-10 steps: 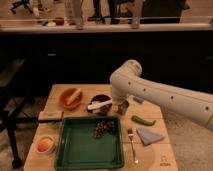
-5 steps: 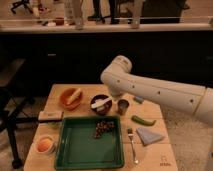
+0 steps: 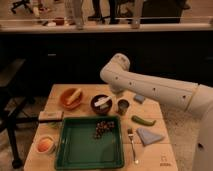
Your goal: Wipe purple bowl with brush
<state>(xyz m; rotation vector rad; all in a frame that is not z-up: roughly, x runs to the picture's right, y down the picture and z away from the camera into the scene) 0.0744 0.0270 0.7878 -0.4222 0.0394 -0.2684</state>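
While the brush (image 3: 103,101) lies across the inside of the purple bowl (image 3: 95,108) near the back middle of the table (image 3: 55,92), the gripper (image 3: 117,92) hangs just behind and to the right of that bowl, tucked under the white arm's (image 3: 150,87) bend, its fingers pressed together with the brush's handle held in them. An orange bowl (image 3: 71,98) sits left of the purple one, a dark cup (image 3: 123,106) right beside it, and a green tray (image 3: 80,147) lies in front, a fork (image 3: 133,146) to its right.
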